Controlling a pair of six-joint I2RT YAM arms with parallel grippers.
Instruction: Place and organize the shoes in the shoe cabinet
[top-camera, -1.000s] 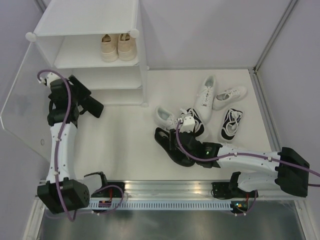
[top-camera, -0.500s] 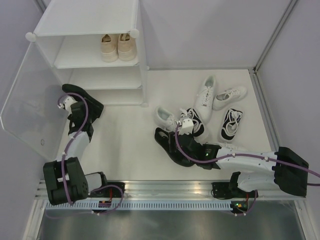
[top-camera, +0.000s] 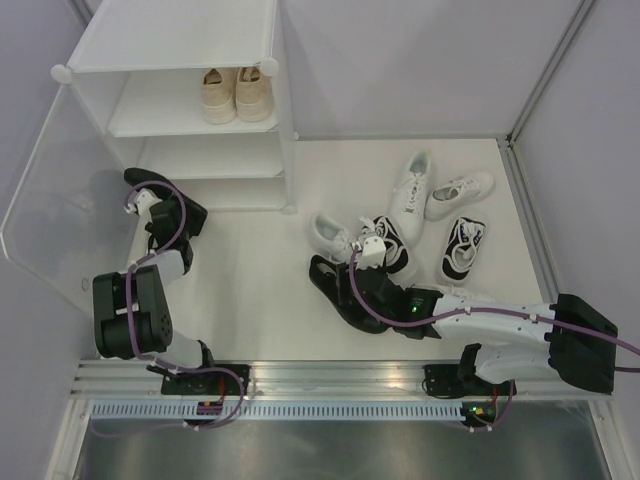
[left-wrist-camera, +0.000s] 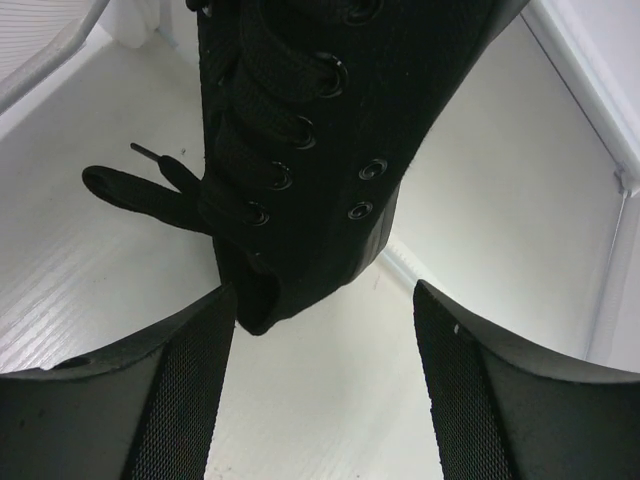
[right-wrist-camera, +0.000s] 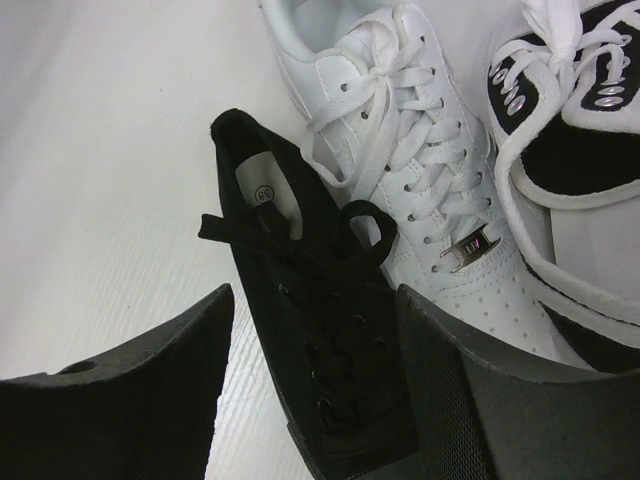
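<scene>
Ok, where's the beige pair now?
Top view, upper left: the beige pair sits side by side on a shelf of the shoe cabinet, by its right wall.

Cabinet (top-camera: 170, 40) white, translucent. Beige pair (top-camera: 237, 95). Counter (top-camera: 250, 300) white. Blk shoe (right-wrist-camera: 320, 340) w/ blk laces. White shoe (right-wrist-camera: 420, 210), white laces, silver lace tag. Blk-and-white shoe (right-wrist-camera: 570, 150), white laces, silver eyelets. 2nd blk shoe (left-wrist-camera: 320, 130), blk laces + eyelets. Cables (top-camera: 500, 318) purple.

The left arm (top-camera: 130, 310) is folded up tight near its base, and the left gripper (left-wrist-camera: 322, 292) has its jaws apart. The right arm (top-camera: 500, 318) reaches low across to the left, and the right gripper (right-wrist-camera: 312, 295) points left and slightly down with its jaws spread.
</scene>
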